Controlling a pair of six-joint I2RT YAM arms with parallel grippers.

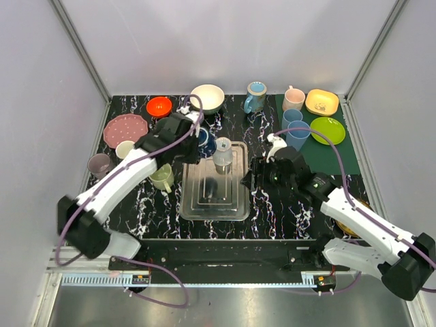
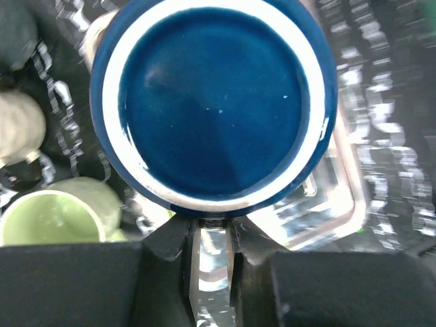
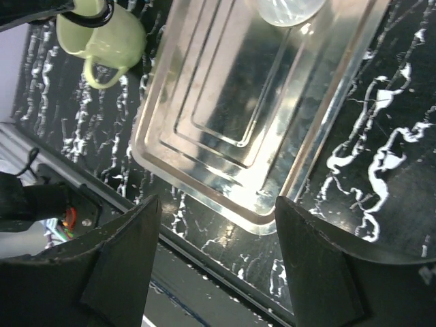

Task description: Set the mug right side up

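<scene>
1. Top view: the mug was dark blue and sat at the tip of the left gripper, just beside the far-left corner of the tray. From here I could not tell whether it was lifted or resting.
2. Top view, room: a glass stood on the far end of the tray, close to the right of the mug. A green mug lay just left of the tray, under the left arm. The near half of the tray was bare. The right gripper hung at the tray's right edge, well apart from the mug.
3. Left wrist: the mug filled the frame end-on, as a flat, glossy blue disc inside a white ring inside a dark blue wall. I could not tell base from mouth. The left gripper sat just below the mug wall with a narrow gap between its fingers and something pale and shiny in that gap. I could not tell whether it was clamped on anything. The green mug lay lower left, mouth open to the camera. The tray corner showed lower right.
4. Right wrist: the right gripper was spread wide with nothing between its fingers, above the near corner of the tray. The glass sat at the top edge and the green mug at the upper left. The blue mug was out of this view.
</scene>
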